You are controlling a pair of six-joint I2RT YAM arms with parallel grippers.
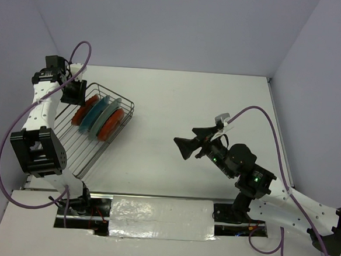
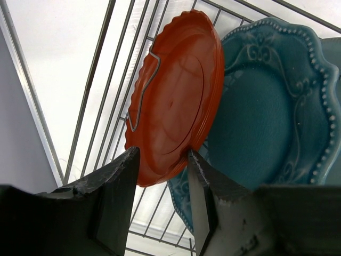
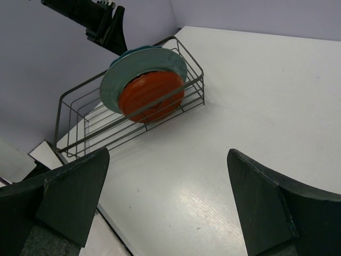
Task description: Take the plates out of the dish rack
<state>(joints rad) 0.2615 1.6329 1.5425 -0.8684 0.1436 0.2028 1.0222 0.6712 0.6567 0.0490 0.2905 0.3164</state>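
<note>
My left gripper [image 2: 162,154] is at the far end of the dish rack [image 2: 101,80]. Its jaws are partway apart and flank the lower rim of the first red-orange plate [image 2: 176,101]. In the left wrist view the plate's bottom edge sits right in the gap between the two black fingers [image 2: 114,186]. Both tips line up with the rim, but I can't tell from this angle whether either pad presses on it. The plate leans on edge against a wire prong. The teal plate with the scalloped, beaded rim [image 2: 266,106] stands just behind it.

From the top camera the wire rack [image 1: 83,157] lies on the left side of the white table [image 1: 219,102]. All four plates stand on edge in a row at its far end. The first red-orange plate [image 1: 82,111] is nearest the left gripper [image 1: 73,91], then come the teal one [image 1: 94,114] and the grey-teal plate [image 1: 104,114]. The second red-orange plate [image 1: 111,124] is last.

My right gripper [image 1: 180,149] hangs above bare table, well apart from the rack. It is spread wide and holds nothing. Its wrist camera looks between the fingers [image 3: 74,192] toward the rack [image 3: 80,122], where the second red-orange plate [image 3: 152,96] fronts the larger grey-teal plate [image 3: 114,85].
</note>
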